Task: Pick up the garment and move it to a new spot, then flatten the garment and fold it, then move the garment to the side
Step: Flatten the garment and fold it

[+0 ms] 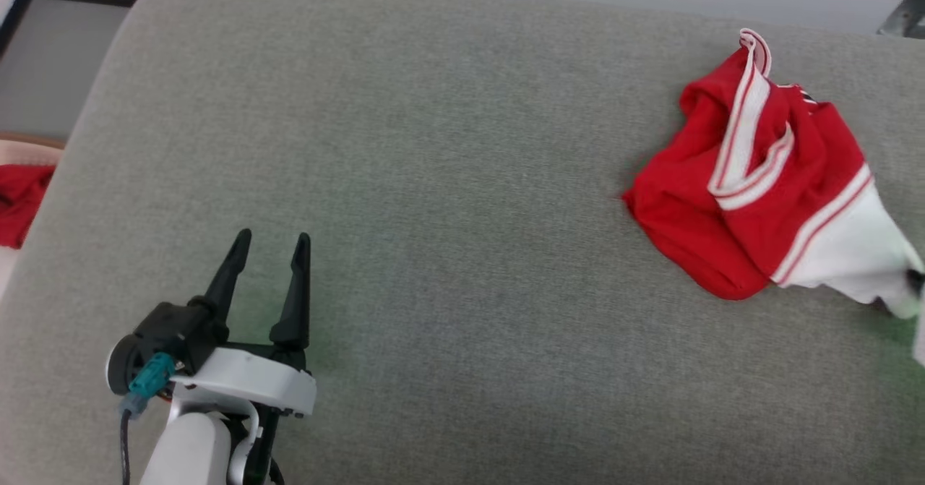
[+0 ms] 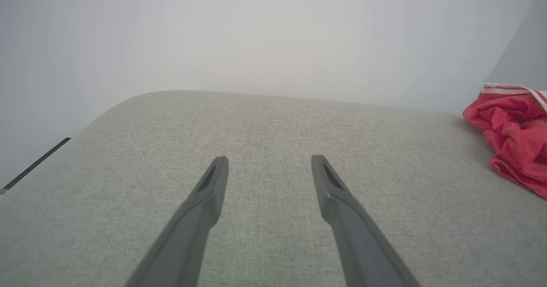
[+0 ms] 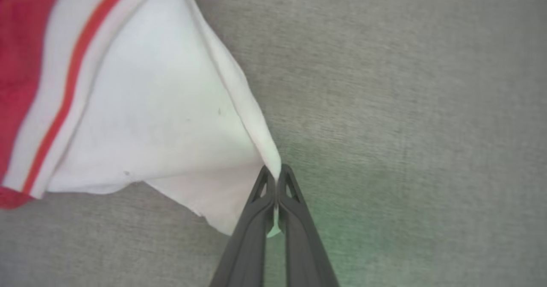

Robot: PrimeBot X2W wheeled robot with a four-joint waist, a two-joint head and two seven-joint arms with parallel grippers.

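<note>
The garment (image 1: 759, 174), a red jersey with white sleeve panels and striped trim, lies bunched at the right of a grey cushioned surface (image 1: 448, 181). Its white sleeve panel (image 3: 154, 107) is pulled to a point, and my right gripper (image 3: 277, 176) is shut on that tip, with a sliver of white cloth pinched between the fingers. In the head view only a dark tip of that gripper (image 1: 916, 280) shows at the right edge. My left gripper (image 1: 272, 241) stands open at the lower left, far from the garment, with nothing between its fingers (image 2: 213, 184). The left wrist view catches the garment (image 2: 517, 137) at its right edge.
A plain red cloth (image 1: 20, 199) lies off the surface at the far left, beside a dark-framed panel (image 1: 43, 44). A pale wall (image 2: 273, 34) rises behind the surface. Bare grey fabric stretches between the two grippers.
</note>
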